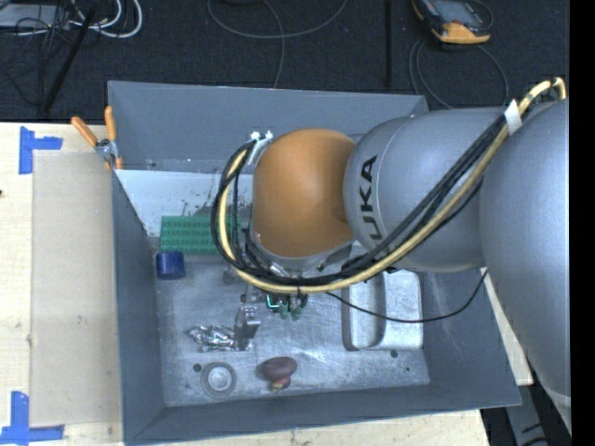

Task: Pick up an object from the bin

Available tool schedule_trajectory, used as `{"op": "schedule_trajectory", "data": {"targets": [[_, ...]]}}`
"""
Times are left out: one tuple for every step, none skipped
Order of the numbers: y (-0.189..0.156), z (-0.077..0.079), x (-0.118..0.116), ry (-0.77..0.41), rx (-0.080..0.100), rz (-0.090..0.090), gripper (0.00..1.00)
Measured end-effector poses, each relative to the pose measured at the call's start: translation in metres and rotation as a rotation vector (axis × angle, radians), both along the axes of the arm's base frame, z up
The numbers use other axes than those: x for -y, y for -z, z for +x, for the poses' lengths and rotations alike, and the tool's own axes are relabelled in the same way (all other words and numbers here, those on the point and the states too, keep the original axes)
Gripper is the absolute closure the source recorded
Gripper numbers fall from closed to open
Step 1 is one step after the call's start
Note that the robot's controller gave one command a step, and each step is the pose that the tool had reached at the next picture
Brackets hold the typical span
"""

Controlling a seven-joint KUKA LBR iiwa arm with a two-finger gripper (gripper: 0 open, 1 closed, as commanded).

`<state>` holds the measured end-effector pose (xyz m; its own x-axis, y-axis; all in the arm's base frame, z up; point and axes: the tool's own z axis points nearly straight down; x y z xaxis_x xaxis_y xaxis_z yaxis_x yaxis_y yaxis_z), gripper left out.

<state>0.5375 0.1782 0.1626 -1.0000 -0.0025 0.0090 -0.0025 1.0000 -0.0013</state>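
From the camera above: grey metal bin (135,323), with the arm (437,184) reaching in from 3 o'clock. Orange wrist cover (297,193) over the bin's middle, black and yellow cables (226,214) looped round its 9 o'clock side. Under the cover, toward 6 o'clock, gripper (247,328) pointing down at the bin floor; cannot tell how far open, and nothing seen in its hold. Just beside it at 9 o'clock, a crumpled silvery piece (214,337), lying flat in the lower left part of the floor; touching the gripper or not, cannot tell. At 7 o'clock from the gripper, near the front wall, a round silvery lid (219,377). At 5 o'clock, a brown lump (277,370), apart from both. At 3 o'clock, a silvery metal piece with a loop (383,316), its upper end hidden under the arm. Well off at 11 o'clock, a green ridged block (189,233) against the back slope, its right end behind the cables, with a small blue piece (169,264) just below it at 7 o'clock. Cover and arm in the way of the bin's middle and its right upper part. On the arm's grey shell beside the cover, black letters UKA (367,203), running upward.
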Motion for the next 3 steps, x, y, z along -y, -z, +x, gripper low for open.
{"op": "schedule_trajectory", "data": {"targets": [[0.089, -0.042, 0.0, 0.097, 0.01, 0.004, 0.0], [0.086, -0.045, -0.004, 0.095, -0.004, 0.006, 1.0], [0.006, -0.026, -0.016, 0.155, 0.016, 0.004, 1.0]]}}
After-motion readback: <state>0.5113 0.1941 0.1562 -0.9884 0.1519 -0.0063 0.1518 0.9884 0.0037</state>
